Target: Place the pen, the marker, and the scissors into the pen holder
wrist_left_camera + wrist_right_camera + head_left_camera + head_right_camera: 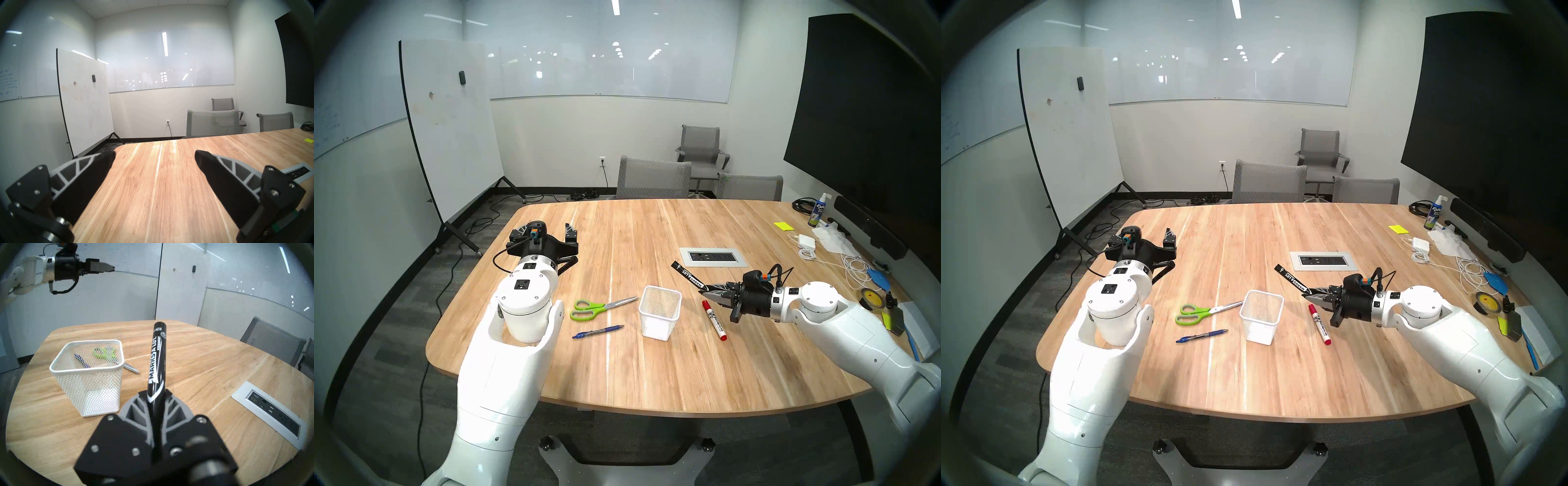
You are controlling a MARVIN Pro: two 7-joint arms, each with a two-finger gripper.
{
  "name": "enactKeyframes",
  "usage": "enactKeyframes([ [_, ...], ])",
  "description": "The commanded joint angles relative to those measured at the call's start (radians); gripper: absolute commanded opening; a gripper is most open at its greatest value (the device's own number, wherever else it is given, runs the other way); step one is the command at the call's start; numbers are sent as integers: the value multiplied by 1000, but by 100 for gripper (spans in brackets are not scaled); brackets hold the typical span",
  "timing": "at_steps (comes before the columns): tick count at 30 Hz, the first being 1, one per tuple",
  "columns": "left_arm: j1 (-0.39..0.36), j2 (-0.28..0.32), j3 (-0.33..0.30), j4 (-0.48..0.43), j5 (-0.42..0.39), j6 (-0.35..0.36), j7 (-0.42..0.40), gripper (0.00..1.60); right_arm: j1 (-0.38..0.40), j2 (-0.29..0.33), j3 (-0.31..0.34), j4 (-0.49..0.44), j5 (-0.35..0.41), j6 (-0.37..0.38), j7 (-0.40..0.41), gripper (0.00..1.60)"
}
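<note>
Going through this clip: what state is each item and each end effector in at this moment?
black marker: held off the table, tilted.
right end effector: shut on the black marker.
left end effector: open, empty.
pen holder: upright, empty.
scissors: flat on the table, blades closed.
pen: lying on the table.
red-capped marker: lying on the table, capped.

Right gripper (707, 292) holds black marker (688, 275) beside the mesh cup (660, 317)
Scissors (602, 307), pen (598, 331) and red-capped marker (714, 320) lie on the wooden table (636, 380); left gripper (548, 230) hovers spread apart, farther back
</note>
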Motion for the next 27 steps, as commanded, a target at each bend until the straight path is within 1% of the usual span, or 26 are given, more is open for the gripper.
enactKeyframes([
  [1, -7, -1, -1, -19, -1, -2, -1, 160, -75, 69, 63, -84, 80, -68, -1, 0],
  [7, -7, -1, -1, -19, -1, -2, -1, 160, -142, 96, 102, -125, 144, -127, -2, 0],
  [14, -7, -1, -1, -19, -1, -1, -1, 160, -194, 96, 129, -123, 207, -196, 16, 0],
  [20, -7, -1, -1, -19, -2, -1, -1, 160, -213, 81, 141, -124, 235, -237, 32, 0],
  [27, -7, -1, -1, -19, -1, -1, -1, 160, -207, 56, 140, -152, 238, -246, 37, 0],
])
